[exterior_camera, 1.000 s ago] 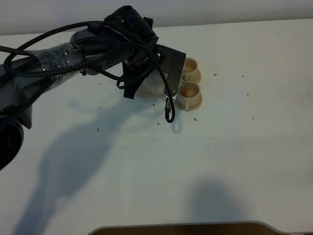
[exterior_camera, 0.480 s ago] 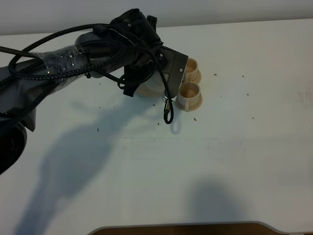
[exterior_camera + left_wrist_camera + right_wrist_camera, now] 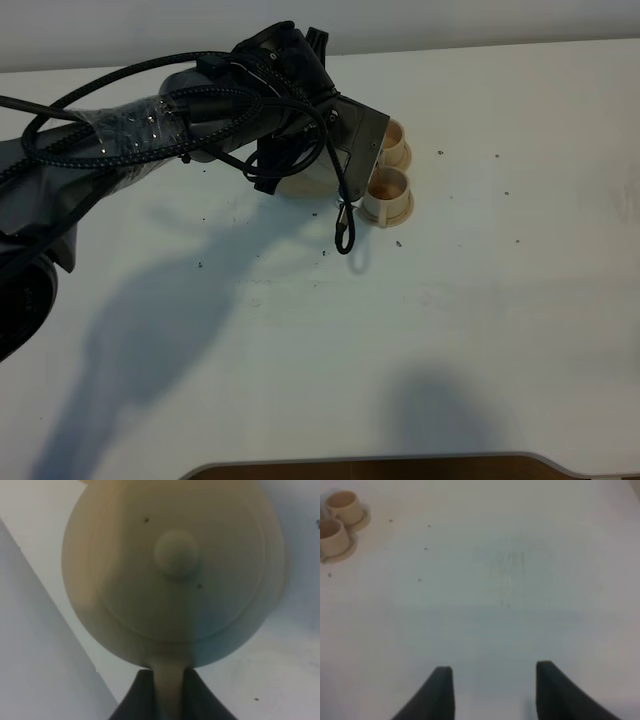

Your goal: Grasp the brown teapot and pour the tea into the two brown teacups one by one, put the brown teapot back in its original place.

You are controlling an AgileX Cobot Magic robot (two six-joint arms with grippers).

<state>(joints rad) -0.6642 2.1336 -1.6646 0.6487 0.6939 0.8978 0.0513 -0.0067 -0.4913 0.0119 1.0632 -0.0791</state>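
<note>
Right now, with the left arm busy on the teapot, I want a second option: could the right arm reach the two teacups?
Probably yes: the right gripper is open, and only bare table lies between it and the teacups.

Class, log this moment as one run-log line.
left pincer: shut on brown teapot | lid: on | right pincer: open, empty

Left arm point(image 3: 150, 125), wrapped in black cables point(image 3: 90, 85), extends over the brown teapot point(image 3: 308, 183), largely hiding it. Near teacup point(image 3: 388, 190) and far teacup point(image 3: 398, 147) stand on saucers just beside it. White surface point(image 3: 480, 300) carries scattered dark specks.
</note>
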